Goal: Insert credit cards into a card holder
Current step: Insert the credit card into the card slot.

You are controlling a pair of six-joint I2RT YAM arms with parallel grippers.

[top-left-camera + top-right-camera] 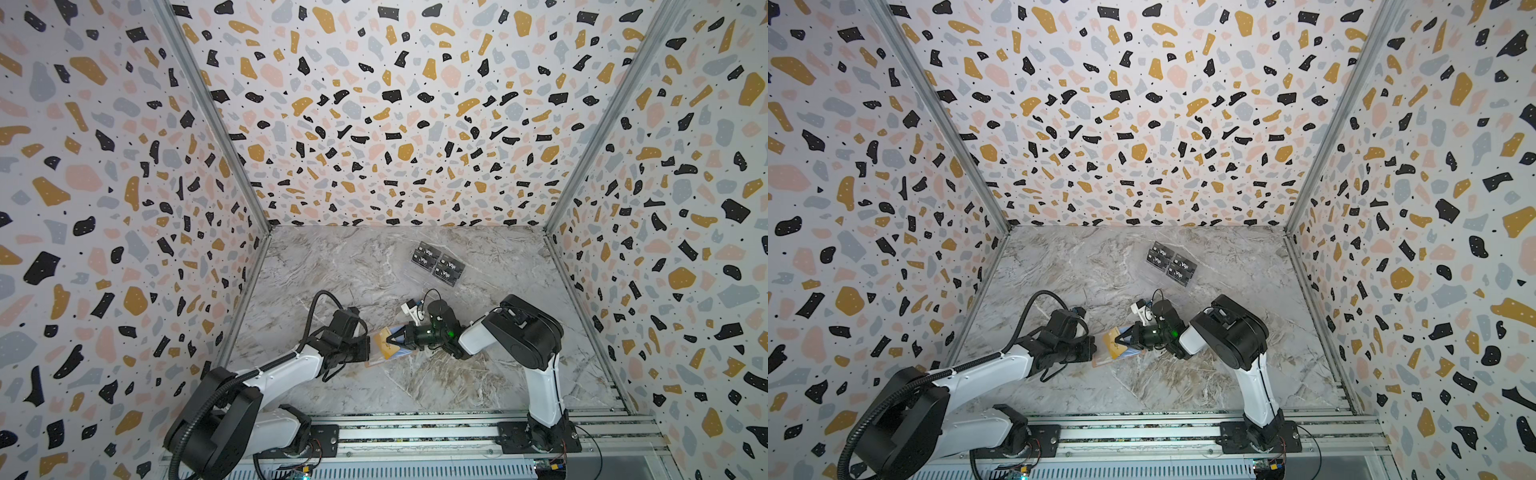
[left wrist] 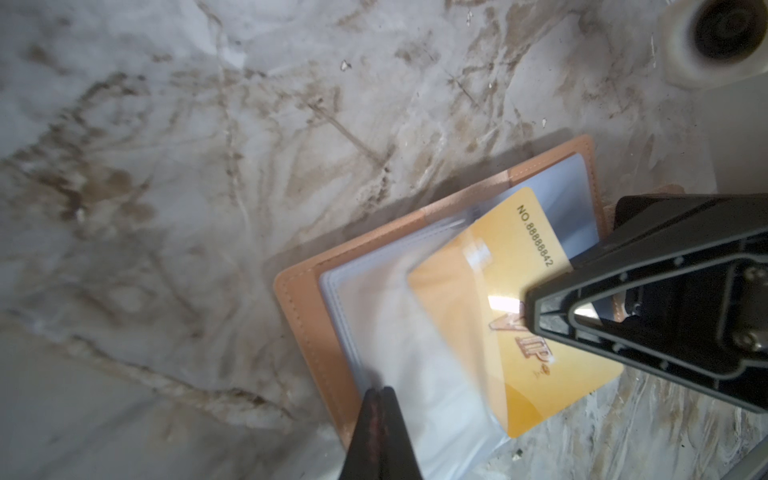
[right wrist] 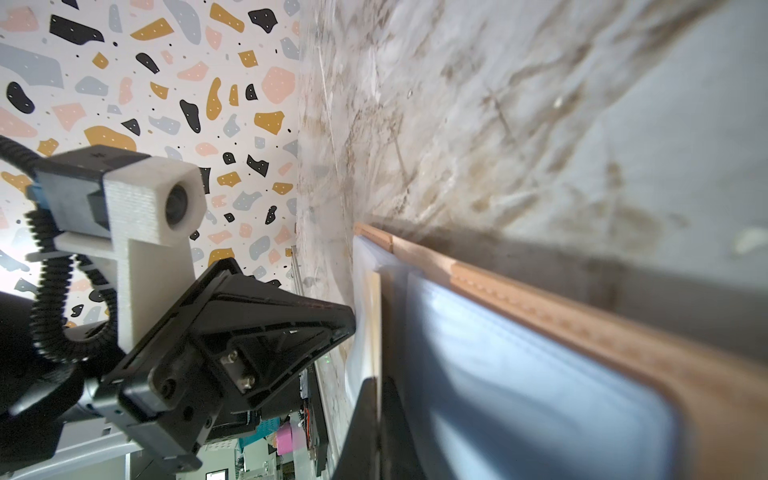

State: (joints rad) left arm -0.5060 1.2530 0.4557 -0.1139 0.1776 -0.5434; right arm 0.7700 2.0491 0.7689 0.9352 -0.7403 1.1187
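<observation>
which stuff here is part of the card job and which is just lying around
In the job: gold rectangular plastic card, peach-pink leather-like card holder, left gripper, right gripper, black "Vip" cards in a clear plastic stand.
Lying about: nothing.

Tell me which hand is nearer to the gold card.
Right. The right hand is shut on the gold card, touching it; the left hand pinches a clear sleeve of the card holder, just beside the card.

The card holder (image 2: 307,324) lies open on the worktop (image 1: 415,390). A credit card (image 2: 478,299) rests on it. Other cards (image 1: 438,264) sit farther back.
</observation>
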